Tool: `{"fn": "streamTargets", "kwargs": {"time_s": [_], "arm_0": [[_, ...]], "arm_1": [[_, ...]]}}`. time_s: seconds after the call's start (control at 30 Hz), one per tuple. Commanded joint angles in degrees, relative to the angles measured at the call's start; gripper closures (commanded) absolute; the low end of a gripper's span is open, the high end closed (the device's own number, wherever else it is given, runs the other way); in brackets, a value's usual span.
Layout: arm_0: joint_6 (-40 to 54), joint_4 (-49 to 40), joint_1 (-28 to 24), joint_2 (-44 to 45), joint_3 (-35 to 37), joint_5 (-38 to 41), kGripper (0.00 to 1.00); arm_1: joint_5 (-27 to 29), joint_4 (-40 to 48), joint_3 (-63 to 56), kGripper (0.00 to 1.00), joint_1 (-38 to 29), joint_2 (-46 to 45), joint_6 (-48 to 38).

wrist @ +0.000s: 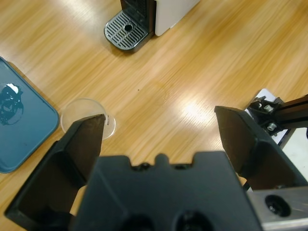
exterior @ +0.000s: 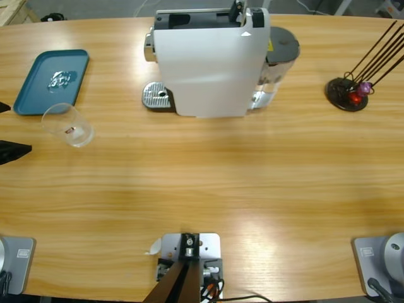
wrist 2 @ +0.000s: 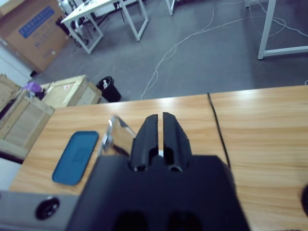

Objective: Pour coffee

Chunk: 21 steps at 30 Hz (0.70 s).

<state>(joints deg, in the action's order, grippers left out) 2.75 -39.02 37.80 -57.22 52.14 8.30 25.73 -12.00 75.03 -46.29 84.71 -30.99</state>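
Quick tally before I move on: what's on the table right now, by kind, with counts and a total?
Coffee machine: 1
Clear glass cup: 1
Blue tray: 1, with something small and crumpled on it
Black capsule stand: 1, with small red and purple pieces at its base
Total: 4 things, plus the small bits on the tray and stand.

A white coffee machine (exterior: 211, 63) with a silver perforated drip tray (exterior: 156, 96) sits at upper centre. A teal tray (exterior: 38, 88) lies upper left beside a clear glass (exterior: 67, 125). The table (exterior: 252, 183) is light wood-grained. Black stand (exterior: 346, 95), red and purple capsules, upper right.
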Motion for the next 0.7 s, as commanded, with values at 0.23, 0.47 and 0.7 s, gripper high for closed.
{"fn": "streamTargets", "kwargs": {"time_s": [0.23, 0.47, 0.7], "arm_0": [[-0.9, 0.4, 0.6, 3.2, -0.8, 0.0, 0.013], [-0.8, -0.5, 0.6, 4.4, -1.8, 0.2, 0.005], [-0.5, -0.4, 0.7, 4.0, -2.1, 0.4, 0.000]], "arm_1": [[0.6, 2.3, 5.8, 1.000, -7.0, 12.7, -3.8], [0.4, 2.1, 8.7, 1.000, -11.7, 19.1, -4.1], [0.4, 1.2, 8.8, 1.000, -14.2, 26.8, -4.1]]}}
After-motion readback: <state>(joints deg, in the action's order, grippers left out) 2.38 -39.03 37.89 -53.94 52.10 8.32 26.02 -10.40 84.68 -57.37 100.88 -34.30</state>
